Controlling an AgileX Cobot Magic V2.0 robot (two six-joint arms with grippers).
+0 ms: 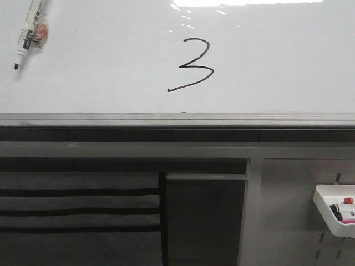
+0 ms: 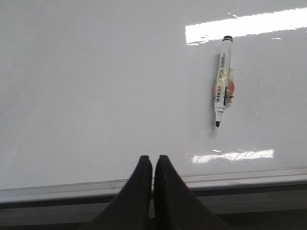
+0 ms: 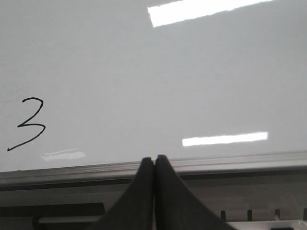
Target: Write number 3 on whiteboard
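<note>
Only fingertips of the robot show. The left gripper [image 2: 153,165] has two matte black, smooth fingers tapering to rounded tips; the right gripper [image 3: 154,165] has an identical black, curved pair.

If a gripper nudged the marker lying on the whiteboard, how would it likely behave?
The marker is a slim round barrel on the glossy whiteboard, so it would probably slide easily. The wrapping bulging around its middle might limit rolling. It looks stiff and light.
</note>
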